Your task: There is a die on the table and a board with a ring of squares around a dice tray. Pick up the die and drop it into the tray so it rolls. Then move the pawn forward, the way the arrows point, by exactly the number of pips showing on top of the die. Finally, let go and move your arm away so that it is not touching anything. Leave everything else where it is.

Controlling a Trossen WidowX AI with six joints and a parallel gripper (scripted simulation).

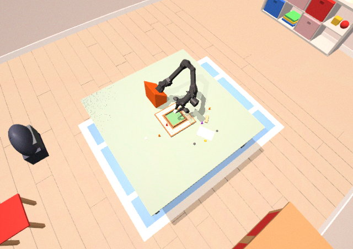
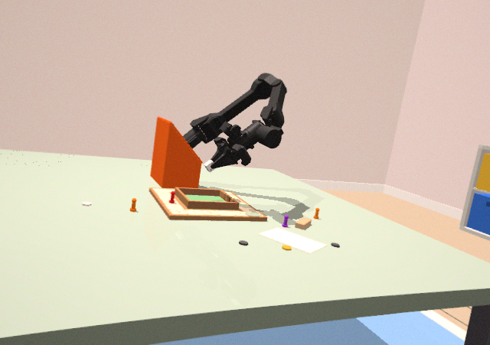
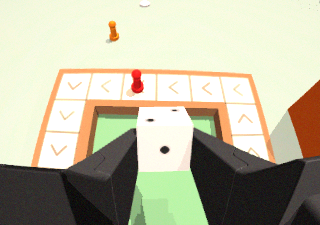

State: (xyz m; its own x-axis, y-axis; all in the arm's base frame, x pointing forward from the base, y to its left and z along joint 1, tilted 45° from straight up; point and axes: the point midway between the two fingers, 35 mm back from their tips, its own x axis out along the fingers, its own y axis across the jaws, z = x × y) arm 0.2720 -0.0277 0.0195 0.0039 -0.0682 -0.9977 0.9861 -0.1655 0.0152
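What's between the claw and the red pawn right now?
In the wrist view, the tray's far wall and a strip of green tray floor lie between the claw and the red pawn.

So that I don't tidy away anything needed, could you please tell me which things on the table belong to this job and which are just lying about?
For the job:
- die, in the gripper
- board with tray
- red pawn

Lying about:
- two orange pawns, purple pawn
- white card
- tan block
- four small discs
- orange wedge

Fingers (image 1: 177,110) (image 2: 213,164) closed, angled downward.
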